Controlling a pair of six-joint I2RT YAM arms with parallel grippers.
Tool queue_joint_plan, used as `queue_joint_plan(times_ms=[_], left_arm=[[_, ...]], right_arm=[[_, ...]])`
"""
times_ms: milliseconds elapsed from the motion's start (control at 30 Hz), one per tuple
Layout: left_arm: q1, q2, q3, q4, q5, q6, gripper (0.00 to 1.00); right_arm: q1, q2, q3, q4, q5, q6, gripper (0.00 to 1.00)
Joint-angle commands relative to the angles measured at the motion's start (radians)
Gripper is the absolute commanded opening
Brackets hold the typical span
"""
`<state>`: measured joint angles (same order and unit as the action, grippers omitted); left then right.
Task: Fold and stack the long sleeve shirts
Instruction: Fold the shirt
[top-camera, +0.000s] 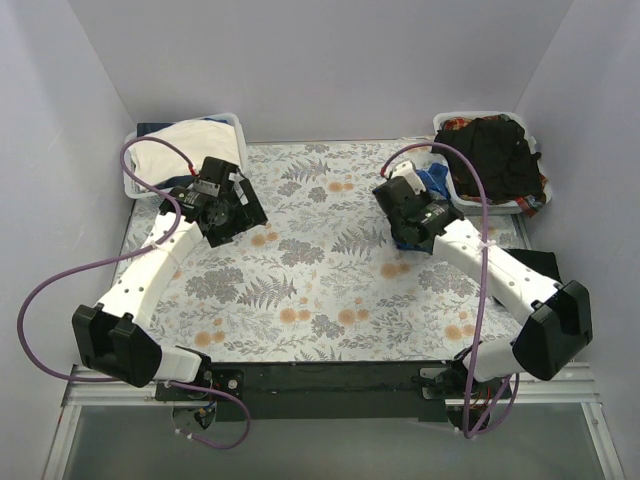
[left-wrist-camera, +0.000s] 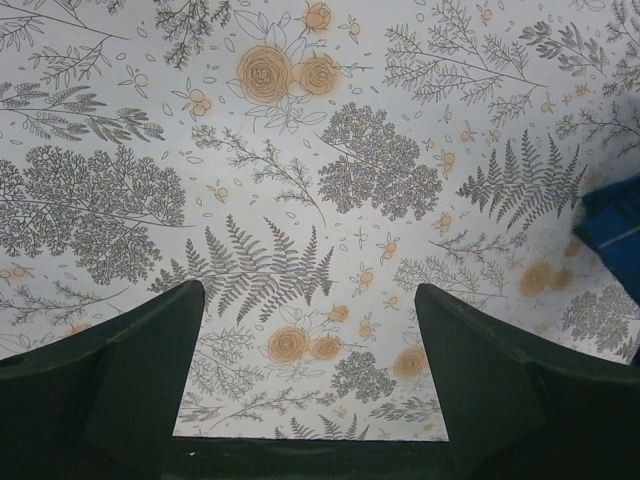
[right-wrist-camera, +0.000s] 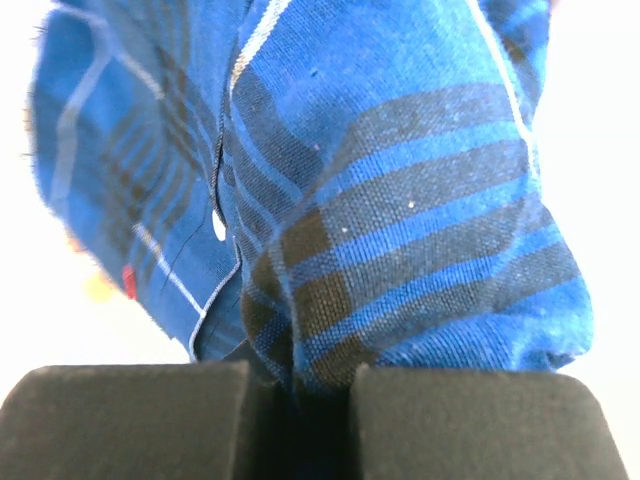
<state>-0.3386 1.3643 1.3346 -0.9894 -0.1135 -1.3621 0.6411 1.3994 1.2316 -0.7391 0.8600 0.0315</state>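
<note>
The left tool (top-camera: 238, 212) (left-wrist-camera: 310, 300) hangs above the bench (top-camera: 320, 275) (left-wrist-camera: 300, 150) on its far left side, with both fingers (left-wrist-camera: 130, 370) spread wide apart and nothing between them; only the leaf-and-flower cover of the bench shows in the gap. The right tool (top-camera: 408, 208) (right-wrist-camera: 300, 400) is positioned on the far right side of the bench, just beside the right basket (top-camera: 441, 123). Its two pads (right-wrist-camera: 125, 410) are drawn close together and pinch a fold of the blue plaid shirt (top-camera: 434, 183) (right-wrist-camera: 400, 200), which bunches directly in front of the right wrist camera. Dark bands and thin white lines cross the cloth, and a small red mark (right-wrist-camera: 128, 282) sits near its lower left edge. From above, the plaid shirt shows as a small blue patch between the right tool and the near-left rim of the right basket; whether it touches the bench cannot be determined. A corner of the same blue cloth (left-wrist-camera: 615, 225) appears at the right edge of the left wrist view. The black shirt (top-camera: 495, 155) lies heaped inside the right basket and drapes over its rim. The left basket (top-camera: 130, 185), at the far left corner, holds a white cloth (top-camera: 195, 138). A purple cable (top-camera: 60, 280) loops along each arm.
</note>
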Motion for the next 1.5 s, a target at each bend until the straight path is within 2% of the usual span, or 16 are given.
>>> queue_joint_plan(times_ms=[0, 133, 267, 300, 333, 400, 433, 467, 500, 533, 567, 700, 1067, 1267, 1400, 1467], left_arm=[[0.019, -0.056, -0.008, 0.011, 0.031, 0.017, 0.88], [0.042, -0.071, -0.025, 0.011, 0.028, 0.018, 0.88], [0.098, -0.102, -0.061, 0.017, 0.044, 0.029, 0.88], [0.108, -0.117, -0.078, 0.018, 0.052, 0.032, 0.88], [0.119, -0.122, -0.087, 0.021, 0.060, 0.041, 0.89], [0.151, -0.137, -0.110, 0.021, 0.074, 0.050, 0.89], [0.164, -0.149, -0.115, 0.020, 0.077, 0.063, 0.89], [0.188, -0.156, -0.120, 0.021, 0.087, 0.069, 0.89], [0.199, -0.157, -0.123, 0.020, 0.093, 0.077, 0.89], [0.223, -0.160, -0.121, 0.017, 0.098, 0.084, 0.89], [0.234, -0.160, -0.118, 0.012, 0.100, 0.101, 0.89], [0.292, -0.162, -0.097, 0.008, 0.112, 0.138, 0.90], [0.297, -0.157, -0.112, 0.038, 0.255, 0.152, 0.90], [0.297, -0.200, -0.218, 0.103, 0.380, 0.167, 0.89], [0.296, -0.251, -0.334, 0.205, 0.535, 0.121, 0.87], [0.283, -0.277, -0.394, 0.239, 0.570, 0.077, 0.86]], right_arm=[[0.112, 0.061, -0.016, 0.012, 0.466, -0.142, 0.01], [0.267, 0.215, -0.070, 0.021, 0.642, -0.110, 0.01], [0.376, 0.511, -0.044, -0.014, 0.726, -0.039, 0.01], [0.399, 0.571, 0.030, -0.157, 0.705, 0.040, 0.01], [0.443, 0.693, 0.086, -0.263, 0.668, 0.235, 0.01], [0.482, 0.823, 0.234, -0.577, 0.560, 0.489, 0.09], [0.521, 0.902, 0.326, -0.579, 0.530, 0.487, 0.19], [0.548, 0.923, 0.360, -0.577, 0.498, 0.482, 0.34], [0.577, 0.931, 0.385, -0.579, 0.457, 0.484, 0.54], [0.632, 0.928, 0.446, -0.579, 0.427, 0.476, 0.93], [0.653, 0.920, 0.478, -0.579, 0.392, 0.470, 0.97], [0.707, 0.840, 0.583, -0.579, 0.203, 0.462, 0.99], [0.681, 0.541, 0.726, -0.563, -0.001, 0.386, 0.99], [0.519, 0.316, 0.563, -0.337, -0.229, 0.355, 0.99], [0.291, 0.162, 0.416, -0.163, -0.418, 0.329, 0.98], [0.229, 0.115, 0.364, -0.112, -0.487, 0.300, 0.95]])
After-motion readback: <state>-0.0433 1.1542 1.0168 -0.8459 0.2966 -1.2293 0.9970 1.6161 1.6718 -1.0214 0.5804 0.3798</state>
